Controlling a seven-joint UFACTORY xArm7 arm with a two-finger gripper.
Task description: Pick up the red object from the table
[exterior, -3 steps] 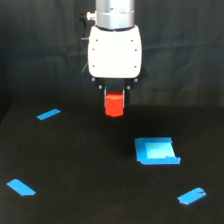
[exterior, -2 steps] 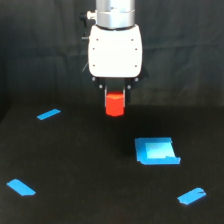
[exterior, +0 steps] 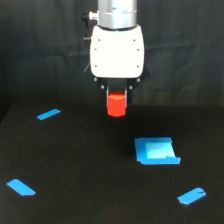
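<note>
Exterior view, upper centre: the red object (exterior: 117, 104) is being clamped by the gripper (exterior: 117, 96), seemingly clear of the table (exterior: 75, 165), for lifting.

The block (exterior: 117, 104) hung in the gripper (exterior: 117, 96) above the table (exterior: 80, 165), behind the square patch (exterior: 156, 150) near its left edge.

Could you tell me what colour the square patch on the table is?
The square patch is bright blue, seen in the exterior view.

The table (exterior: 65, 160) (matte black) bears tape strips (exterior: 48, 114) and a blue square (exterior: 156, 151).
</note>
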